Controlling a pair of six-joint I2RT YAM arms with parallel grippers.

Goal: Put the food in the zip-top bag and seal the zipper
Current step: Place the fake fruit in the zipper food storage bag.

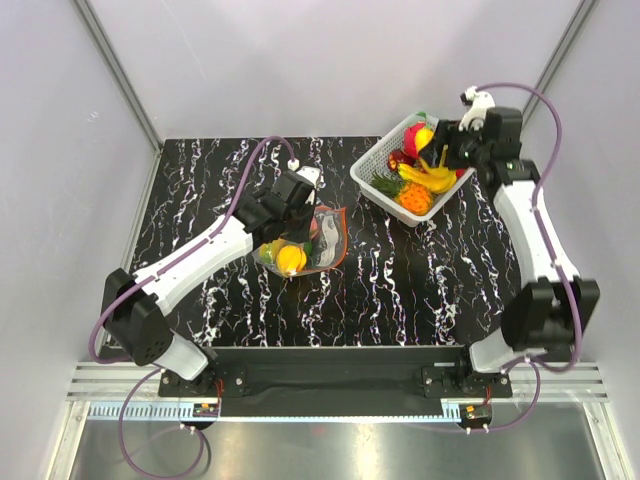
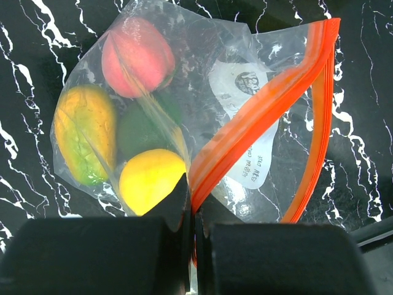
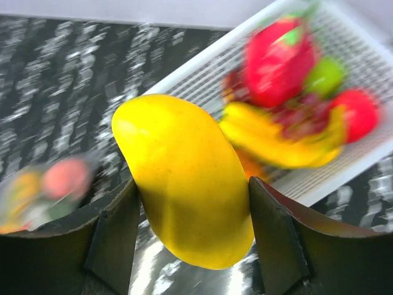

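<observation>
The left pincer (image 2: 191,200) is pressed together and pinches the thin red-orange zipper strip (image 2: 258,117) at one end. The strip runs along the mouth of the small clear crinkly plastic bag (image 1: 312,240), which lies in the middle of the black tabletop with white streaks (image 1: 200,180). The mouth of the bag gapes open.

Inside the bag sit a round yellow toy fruit (image 2: 150,181), a yellow and green toy fruit (image 2: 86,132), a dark green toy (image 2: 144,129) and a pinky-red toy fruit (image 2: 136,56). They touch each other. A white label (image 2: 242,123) is printed on the bag.

Farther back on the right is the white slotted plastic basket (image 1: 375,165). The right pincer (image 3: 193,184) hangs over it, away from the bag. Its two fingers are spread wide and squeeze a big smooth yellow toy mango (image 3: 184,160) between them, lifted above the basket.

In the basket lie yellow toy bananas (image 3: 276,138), a bumpy orange toy fruit (image 1: 415,198), a red and pink toy fruit with green bits (image 3: 279,58), a small green toy (image 3: 324,77) and a round red toy (image 3: 359,110). The right wrist view is blurry.
</observation>
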